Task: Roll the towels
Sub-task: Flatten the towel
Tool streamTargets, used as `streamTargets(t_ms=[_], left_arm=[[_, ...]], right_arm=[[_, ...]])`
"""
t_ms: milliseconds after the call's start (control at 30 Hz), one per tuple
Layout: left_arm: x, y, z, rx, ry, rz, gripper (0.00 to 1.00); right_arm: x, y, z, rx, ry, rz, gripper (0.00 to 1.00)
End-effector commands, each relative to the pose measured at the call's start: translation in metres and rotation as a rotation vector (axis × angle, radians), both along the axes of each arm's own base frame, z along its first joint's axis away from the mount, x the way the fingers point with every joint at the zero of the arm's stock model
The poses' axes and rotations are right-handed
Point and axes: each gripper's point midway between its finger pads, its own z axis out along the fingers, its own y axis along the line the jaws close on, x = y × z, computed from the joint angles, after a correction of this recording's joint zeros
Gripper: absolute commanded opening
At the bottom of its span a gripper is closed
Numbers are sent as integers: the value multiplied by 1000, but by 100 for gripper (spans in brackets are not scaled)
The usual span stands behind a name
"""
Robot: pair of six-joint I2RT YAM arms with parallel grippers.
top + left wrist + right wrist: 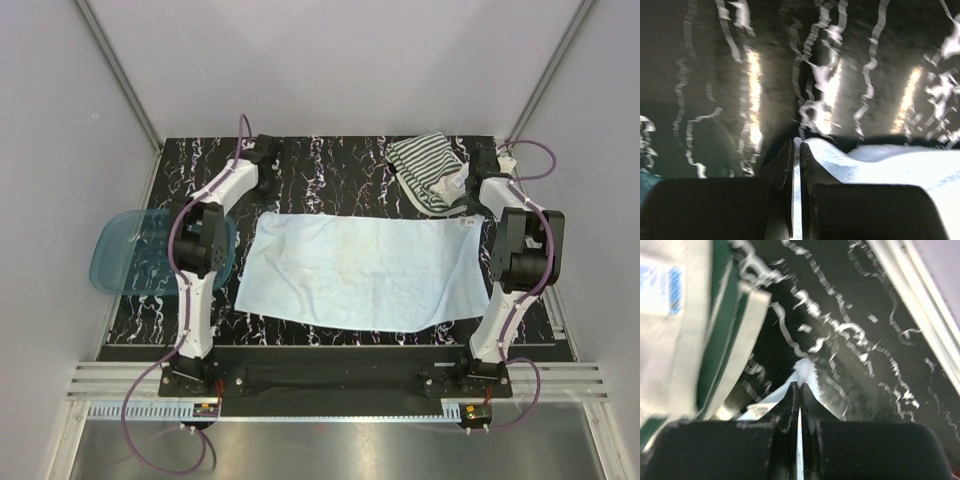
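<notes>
A light blue towel (355,270) lies spread flat across the middle of the black marbled table (330,170). My left gripper (268,192) is at the towel's far left corner. In the left wrist view its jaws (796,147) are shut on that corner, and the cloth (890,165) runs off to the right. My right gripper (468,208) is at the far right corner. Its jaws (799,387) are shut on a fluffy tip of the blue towel (806,369). The striped towel (425,170) lies crumpled at the back right, close beside the right gripper, and fills the left of the right wrist view (715,330).
A translucent blue plastic tub (140,250) sits at the table's left edge beside the left arm. A white rail (920,295) borders the table on the right. Grey walls close in the back and sides.
</notes>
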Motion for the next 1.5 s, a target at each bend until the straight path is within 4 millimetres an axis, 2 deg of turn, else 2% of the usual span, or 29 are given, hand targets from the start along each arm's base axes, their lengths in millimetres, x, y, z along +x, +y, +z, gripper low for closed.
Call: streamTargets(t_ms=[0, 167, 300, 367, 400, 500, 567, 600, 633, 700, 733, 767, 800, 833, 867, 900, 933, 967, 1000, 1067, 1100, 1167, 1200, 1233, 1300, 1333, 1400, 1433, 1467], left_arm=[[28, 27, 25, -3, -90, 80, 0], [31, 50, 21, 18, -85, 139, 0], [34, 67, 18, 22, -82, 169, 0], [36, 67, 16, 9, -82, 161, 4], [37, 66, 16, -3, -82, 152, 12], [35, 61, 18, -29, -74, 139, 39], [33, 58, 32, -40, -98, 133, 50], [34, 57, 39, -45, -117, 131, 62], [32, 57, 55, -52, -148, 128, 69], [30, 55, 74, -64, -181, 117, 77], [28, 55, 94, -75, -217, 113, 82], [25, 54, 103, -81, -232, 108, 86], [19, 54, 124, -92, -268, 105, 88], [14, 53, 133, -98, -282, 102, 88], [5, 50, 134, -101, -278, 96, 88], [-5, 50, 153, -108, -319, 98, 88], [-14, 49, 159, -116, -331, 96, 88], [-30, 43, 145, -121, -300, 89, 87], [-44, 41, 162, -138, -337, 86, 86], [-67, 31, 160, -170, -330, 71, 84], [-88, 30, 156, -176, -319, 61, 84], [-115, 22, 148, -185, -291, 41, 84], [-129, 19, 157, -206, -317, 31, 83], [-148, 21, 136, -195, -270, 30, 83], [-174, 15, 136, -224, -282, 26, 82], [-189, 17, 117, -218, -238, 33, 82], [-211, 12, 110, -252, -224, 53, 79], [-218, 11, 105, -256, -213, 61, 78], [-229, 10, 90, -246, -184, 86, 78]], right_arm=[[8, -27, 12, -29, -23, -74, 0], [24, -33, 13, -28, -18, -61, 0], [19, -41, 3, -56, 55, -69, 1], [14, -44, -7, -43, 82, -74, 14], [12, -47, -10, -42, 87, -78, 33], [11, -50, -6, -47, 93, -82, 58], [12, -55, 12, -68, 71, -92, 70], [8, -56, 19, -77, 73, -98, 75], [7, -58, 39, -93, 39, -109, 83], [1, -57, 58, -99, 12, -112, 86], [-7, -57, 78, -107, -23, -120, 89], [-12, -56, 87, -104, -38, -124, 91], [-23, -54, 110, -102, -84, -132, 91], [-36, -52, 105, -78, -81, -148, 94], [-45, -49, 109, -53, -97, -151, 95], [-56, -47, 128, -28, -160, -157, 96], [-68, -37, 115, 47, -159, -156, 96], [-77, -39, 116, 76, -178, -169, 96], [-87, -34, 130, 94, -223, -165, 96], [-101, -20, 122, 149, -212, -140, 95], [-106, -13, 135, 167, -250, -112, 93], [-115, 6, 136, 242, -262, -64, 91], [-122, 12, 149, 252, -302, -41, 91], [-127, 20, 150, 290, -314, -37, 91], [-139, 32, 165, 331, -373, -17, 95], [-141, 47, 164, 401, -389, 11, 98], [-150, 63, 174, 463, -436, 53, 100], [-153, 76, 170, 517, -432, 77, 100], [-155, 81, 170, 534, -440, 90, 100]])
